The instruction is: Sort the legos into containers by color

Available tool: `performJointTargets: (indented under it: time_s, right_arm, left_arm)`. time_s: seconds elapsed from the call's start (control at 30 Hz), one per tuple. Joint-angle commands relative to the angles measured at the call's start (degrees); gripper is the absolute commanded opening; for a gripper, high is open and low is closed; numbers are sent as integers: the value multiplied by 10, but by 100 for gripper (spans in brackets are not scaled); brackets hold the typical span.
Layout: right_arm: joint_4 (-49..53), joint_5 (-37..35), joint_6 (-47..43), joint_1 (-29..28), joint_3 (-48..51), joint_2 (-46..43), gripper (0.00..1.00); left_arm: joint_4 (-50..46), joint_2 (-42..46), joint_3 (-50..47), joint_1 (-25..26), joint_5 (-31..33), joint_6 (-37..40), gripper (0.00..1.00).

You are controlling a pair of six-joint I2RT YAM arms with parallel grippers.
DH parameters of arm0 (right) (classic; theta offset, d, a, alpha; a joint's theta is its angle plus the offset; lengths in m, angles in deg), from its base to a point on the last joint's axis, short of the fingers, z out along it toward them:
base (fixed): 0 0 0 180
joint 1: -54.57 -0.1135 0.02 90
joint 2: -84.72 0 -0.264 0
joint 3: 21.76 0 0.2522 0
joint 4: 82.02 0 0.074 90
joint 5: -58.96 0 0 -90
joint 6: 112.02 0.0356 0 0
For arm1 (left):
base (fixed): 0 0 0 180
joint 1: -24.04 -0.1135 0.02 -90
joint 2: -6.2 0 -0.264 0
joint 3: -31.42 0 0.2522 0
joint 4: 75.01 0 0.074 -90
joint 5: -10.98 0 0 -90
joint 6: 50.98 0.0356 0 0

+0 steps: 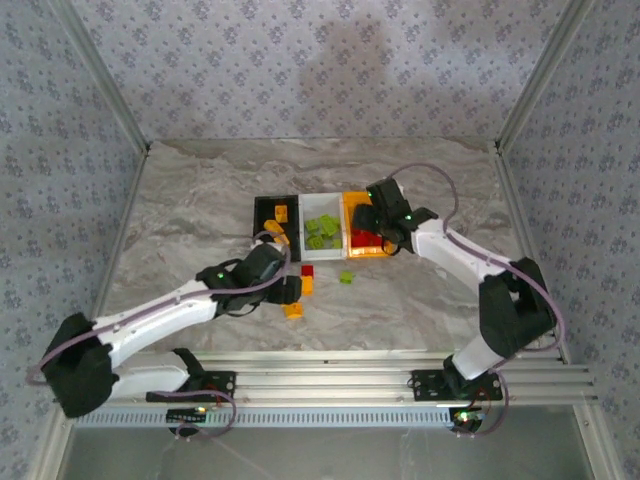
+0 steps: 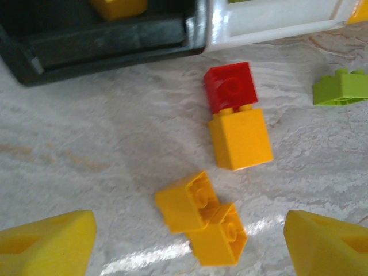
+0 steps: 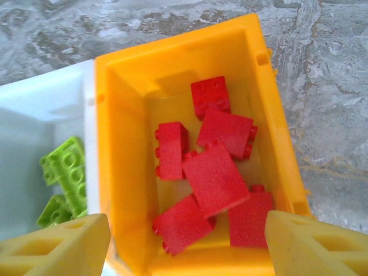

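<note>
Orange-yellow legos [image 2: 201,215], two touching, are lying on the desk [image 2: 86,144] near the black bin [image 2: 103,40], under my left fingers [image 2: 52,241], which are standing apart. Closing, I am risking to flick one away. My right fingers [image 3: 57,244] are also apart, two bins from the black one.

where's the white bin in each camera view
Top external: the white bin is just above picture centre, in the middle of the row of three.
Left wrist: top edge, right of centre, beyond the loose legos.
Right wrist: left edge, with lime green legos inside.
Shared landmark: the joined row. The black bin meets its left side and the orange-yellow bin its right.
</note>
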Motion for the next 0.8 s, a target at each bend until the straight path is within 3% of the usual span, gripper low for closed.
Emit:
performJointTargets:
  time_s: [0.0,0.17,0.37,0.6,0.77]
  right_arm:
    - [-5,-10,8,-18,37,-54,73]
    - [-14,-24,14,-40,95,-128,74]
    - [-4,-44,27,-58,126,-193,75]
    - [2,-55,32,-62,138,-236,75]
    - [-1,-57,38,-62,148,-244,75]
  left_arm:
    - [26,-55,41,26,47,32,83]
    - [45,-149,73,31,63,39,80]
    - [75,-225,95,32,50,43,70]
    - [87,-247,92,38,38,45,56]
    - [86,-247,78,40,42,40,58]
